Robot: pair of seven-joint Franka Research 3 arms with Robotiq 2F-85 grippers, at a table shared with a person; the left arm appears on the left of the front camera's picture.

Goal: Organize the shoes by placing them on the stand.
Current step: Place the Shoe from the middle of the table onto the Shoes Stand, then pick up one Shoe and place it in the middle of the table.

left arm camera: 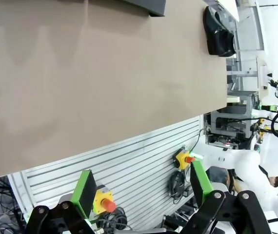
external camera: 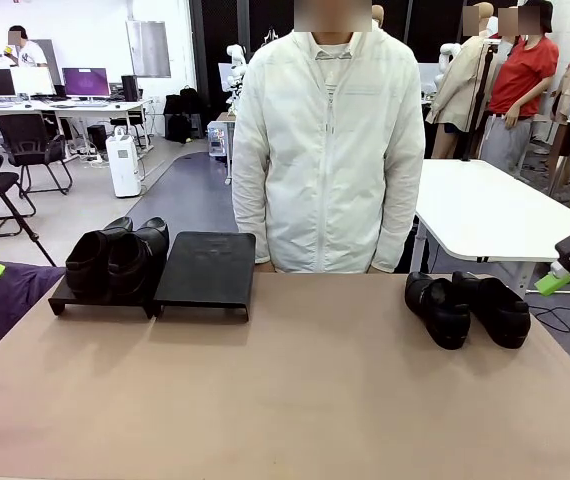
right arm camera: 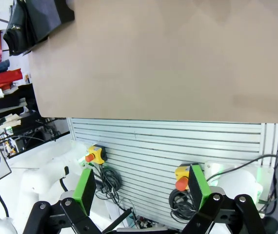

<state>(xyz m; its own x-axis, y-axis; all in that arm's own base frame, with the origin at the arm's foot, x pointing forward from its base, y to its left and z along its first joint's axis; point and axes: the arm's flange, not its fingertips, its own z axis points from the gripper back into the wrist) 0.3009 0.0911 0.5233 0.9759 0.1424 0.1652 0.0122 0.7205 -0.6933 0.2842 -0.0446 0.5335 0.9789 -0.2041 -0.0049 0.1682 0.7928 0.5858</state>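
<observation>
Off the worktop's [external camera: 285, 400] left edge, the left fingers [left arm camera: 85, 192] stand spread apart, gripping nothing. Next along, near the far edge, sits the stand [external camera: 200, 292]. Its left panel [external camera: 70, 298] carries two shoes [external camera: 105, 262] side by side and touching, and its right panel [external camera: 210, 255] lies bare. A person [external camera: 325, 150] in a white jacket stands behind the worktop's far edge. Further right, well apart from the stand, the other two shoes [external camera: 465, 310] rest just beside each other on the worktop. Off the right edge, the right fingers [right arm camera: 197, 187] are likewise spread, holding nothing.
</observation>
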